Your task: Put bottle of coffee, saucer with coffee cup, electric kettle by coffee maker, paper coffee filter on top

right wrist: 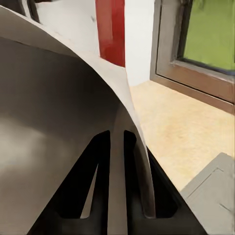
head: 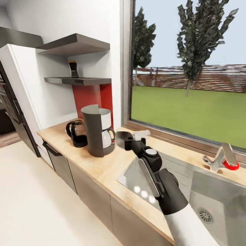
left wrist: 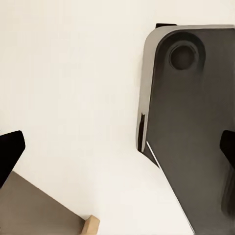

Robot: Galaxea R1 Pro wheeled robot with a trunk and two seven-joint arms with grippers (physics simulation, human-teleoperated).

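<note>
On my left I see the black glass-bodied electric kettle [head: 76, 133] on the wooden countertop [head: 112, 164], touching or just beside the grey coffee maker with glass carafe [head: 98, 130]. Right of that, my right gripper [head: 125, 138] is pinched shut on the thin grey paper coffee filter [right wrist: 54, 112]. The maker's top lies left of and slightly above the claw. I cannot tell the left gripper's [left wrist: 117, 152] state.

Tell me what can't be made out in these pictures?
Electric kettle: head view, partly hidden behind the coffee maker.
Bottle of coffee: head view, too small to read.
Sink: head view, cut off by the edge.
Right hand: right wrist view, the gripped paper filter blocks much beyond it.
</note>
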